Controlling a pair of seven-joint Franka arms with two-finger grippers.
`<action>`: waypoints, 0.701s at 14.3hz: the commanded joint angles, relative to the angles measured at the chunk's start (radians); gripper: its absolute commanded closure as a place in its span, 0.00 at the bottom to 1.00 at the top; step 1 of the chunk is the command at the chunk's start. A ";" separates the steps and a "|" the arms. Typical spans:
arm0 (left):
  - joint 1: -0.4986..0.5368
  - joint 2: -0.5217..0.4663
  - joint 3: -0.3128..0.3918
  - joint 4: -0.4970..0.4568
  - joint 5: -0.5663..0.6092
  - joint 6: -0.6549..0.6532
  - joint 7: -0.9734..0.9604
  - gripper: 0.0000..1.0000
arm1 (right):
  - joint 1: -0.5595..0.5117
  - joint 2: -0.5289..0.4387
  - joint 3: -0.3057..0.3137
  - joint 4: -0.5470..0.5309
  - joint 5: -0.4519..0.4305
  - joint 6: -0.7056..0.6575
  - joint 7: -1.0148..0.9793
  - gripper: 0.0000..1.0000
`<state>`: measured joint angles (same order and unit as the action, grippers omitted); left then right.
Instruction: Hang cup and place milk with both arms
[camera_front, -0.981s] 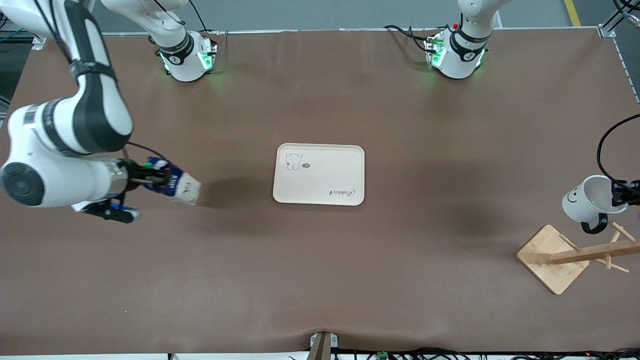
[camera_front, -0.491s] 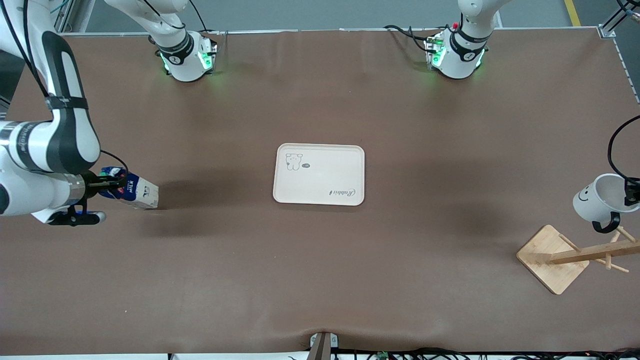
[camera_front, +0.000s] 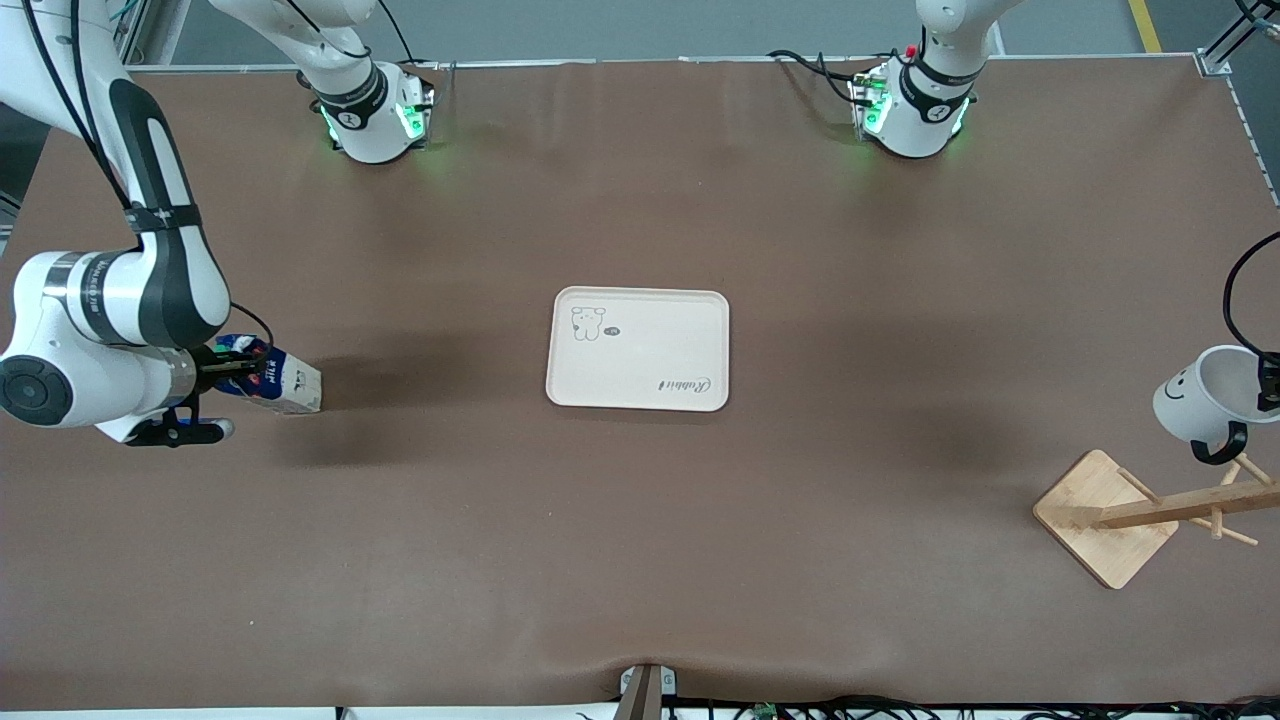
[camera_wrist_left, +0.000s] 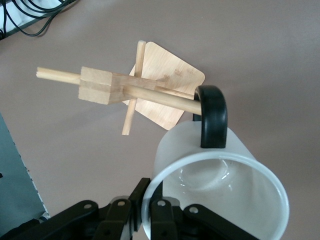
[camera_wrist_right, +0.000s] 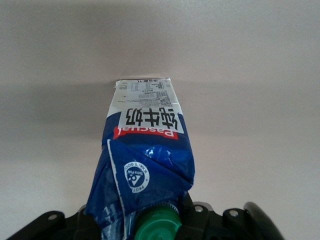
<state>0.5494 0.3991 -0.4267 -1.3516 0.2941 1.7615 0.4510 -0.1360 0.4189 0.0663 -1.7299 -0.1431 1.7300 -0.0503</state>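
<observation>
My right gripper (camera_front: 238, 367) is shut on the top of the milk (camera_front: 282, 381), a blue and white carton standing on the table at the right arm's end. In the right wrist view the milk (camera_wrist_right: 146, 145) points away from the gripper (camera_wrist_right: 150, 227), its green cap (camera_wrist_right: 158, 226) between the jaws. My left gripper (camera_front: 1264, 386) is shut on the rim of the white cup (camera_front: 1198, 402), above the wooden rack (camera_front: 1140, 512). In the left wrist view the gripper (camera_wrist_left: 151, 212) pinches the cup (camera_wrist_left: 220, 200), and the black handle (camera_wrist_left: 213, 117) lies against a rack peg (camera_wrist_left: 160, 96).
A cream tray (camera_front: 638, 385) lies in the middle of the table. The rack's square base (camera_front: 1090, 520) stands at the left arm's end, nearer the front camera than the tray. Both green-lit arm bases stand along the table's farthest edge.
The right arm swung the milk away from the tray toward its end of the table and lowered it. The left gripper carried the cup a little farther over the rack.
</observation>
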 joint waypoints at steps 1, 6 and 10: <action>0.004 0.003 0.000 0.022 0.019 -0.004 0.025 1.00 | -0.025 -0.028 0.020 -0.054 -0.026 0.033 0.004 0.45; 0.024 0.012 0.005 0.022 0.011 0.029 0.032 1.00 | -0.021 -0.026 0.021 -0.053 -0.024 0.033 0.004 0.00; 0.023 0.024 0.005 0.022 0.011 0.041 0.031 0.93 | -0.022 -0.026 0.023 -0.045 -0.018 0.030 0.006 0.00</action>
<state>0.5699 0.4089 -0.4174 -1.3467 0.2941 1.7952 0.4680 -0.1363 0.4127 0.0673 -1.7598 -0.1432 1.7525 -0.0501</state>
